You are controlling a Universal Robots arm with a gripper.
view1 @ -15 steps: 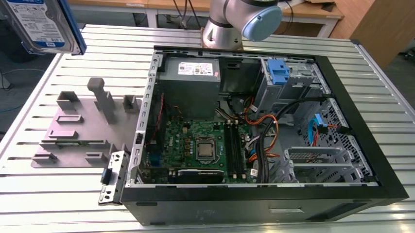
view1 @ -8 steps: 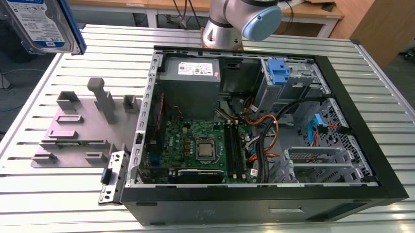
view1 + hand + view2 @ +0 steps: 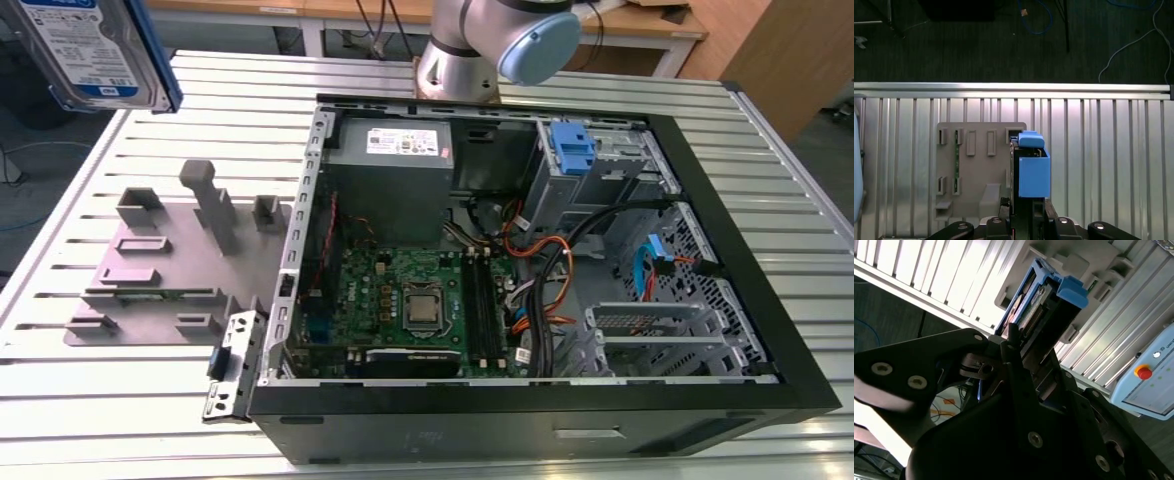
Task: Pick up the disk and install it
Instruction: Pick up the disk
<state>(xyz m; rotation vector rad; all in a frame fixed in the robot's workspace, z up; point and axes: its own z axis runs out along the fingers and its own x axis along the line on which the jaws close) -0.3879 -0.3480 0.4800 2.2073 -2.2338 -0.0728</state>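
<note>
The disk (image 3: 100, 50) hangs high in the air at the exterior view's left, above the grey holder plate (image 3: 160, 260); its white-and-blue label faces the camera. In both wrist views my gripper (image 3: 1019, 347) (image 3: 1026, 215) is shut on the disk (image 3: 1049, 305), whose blue rails and blue handle (image 3: 1033, 170) stick out beyond the fingers. Seen from the wrist, the holder plate (image 3: 979, 170) lies below the disk on the slatted table. The open computer case (image 3: 727, 150) lies at the exterior view's right.
Inside the case are a grey power-supply box (image 3: 394, 150), the motherboard (image 3: 400, 300), loose cables, and an upright blue latch (image 3: 570, 148) at the drive bay. The arm's base (image 3: 461, 60) stands behind the case. A pendant with a red button (image 3: 1149, 375) lies beside the table.
</note>
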